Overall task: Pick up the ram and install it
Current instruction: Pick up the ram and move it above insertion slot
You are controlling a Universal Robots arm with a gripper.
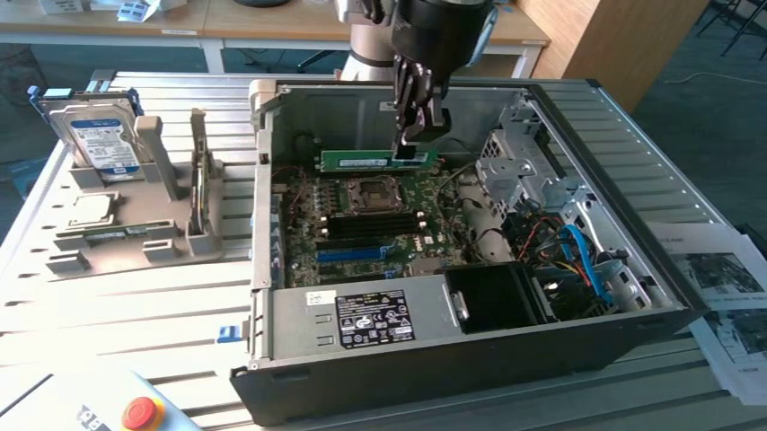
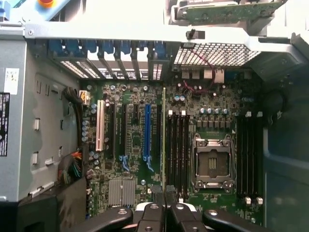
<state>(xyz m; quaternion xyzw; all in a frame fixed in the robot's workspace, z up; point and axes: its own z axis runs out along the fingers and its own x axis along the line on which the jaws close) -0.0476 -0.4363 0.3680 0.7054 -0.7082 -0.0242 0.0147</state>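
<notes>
The gripper (image 1: 414, 153) was clamped on one end of the ram (image 1: 354, 161), which stuck out level from its fingertips. The motherboard (image 1: 422, 193) lay just below, inside the open computer case (image 1: 480, 359).

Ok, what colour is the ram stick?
The ram stick is green with a pale label, clearest in the exterior view.

The pincer (image 2: 164, 195) grips the ram (image 2: 164, 135) edge-on above the motherboard (image 2: 222, 99).
</notes>
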